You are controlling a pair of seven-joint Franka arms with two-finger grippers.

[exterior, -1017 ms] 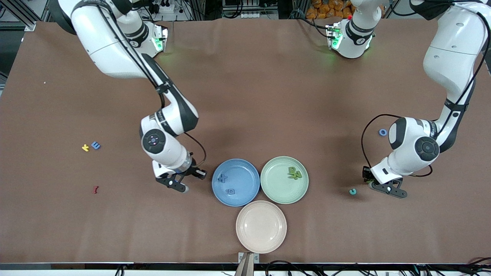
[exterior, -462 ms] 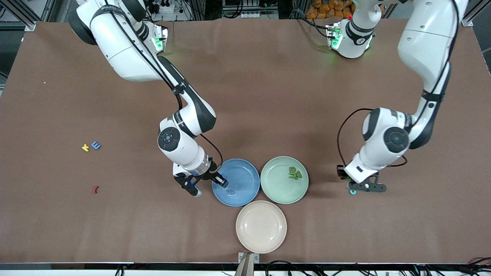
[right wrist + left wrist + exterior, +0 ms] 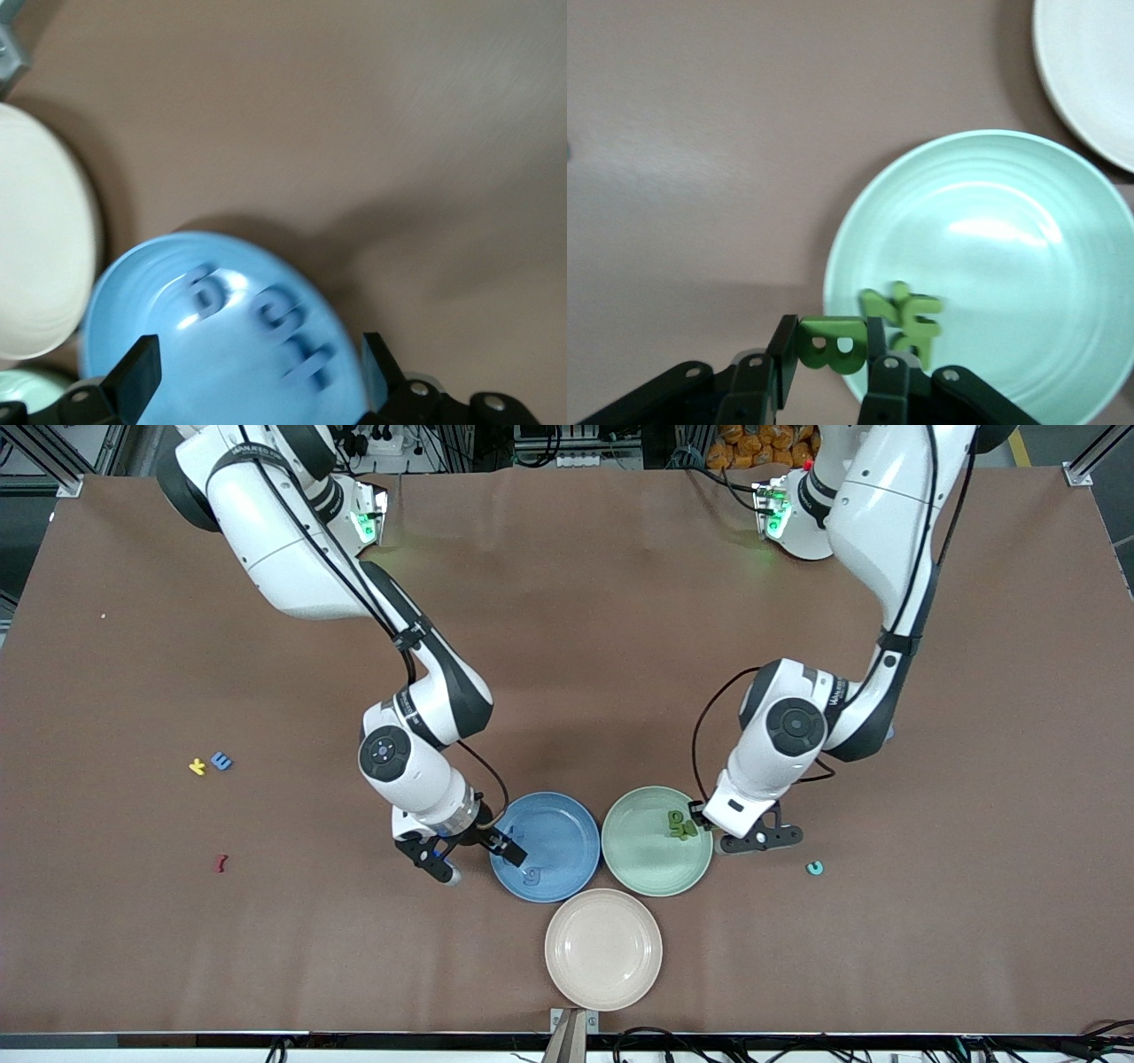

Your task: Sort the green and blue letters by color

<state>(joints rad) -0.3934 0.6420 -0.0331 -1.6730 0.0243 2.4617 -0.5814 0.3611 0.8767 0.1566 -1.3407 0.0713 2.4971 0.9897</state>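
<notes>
The brown cloth-covered table (image 3: 620,646) carries three round plates in a cluster: a blue plate (image 3: 567,824), a pale green plate (image 3: 642,859) beside it toward the left arm's end, and a cream plate (image 3: 603,950) nearer the front camera, at six o'clock from the pair.

The right gripper (image 3: 478,854) hangs over the blue plate's rim at nine o'clock, its fingers spread apart and empty. Three periwinkle foam letters (image 3: 292,341) lie flat in that plate.

The left gripper (image 3: 828,354) hangs over the green plate's rim at three o'clock, its fingers clamped on a leaf-green foam letter with two holes (image 3: 829,343). Other green letters (image 3: 908,317) lie piled in the plate just beside it.

Loose on the cloth: a small teal curved letter (image 3: 813,867) toward the left arm's end, and toward the right arm's end a blue letter (image 3: 221,761) close beside a yellow letter (image 3: 198,766), with a dark red letter (image 3: 221,863) nearer the camera.
</notes>
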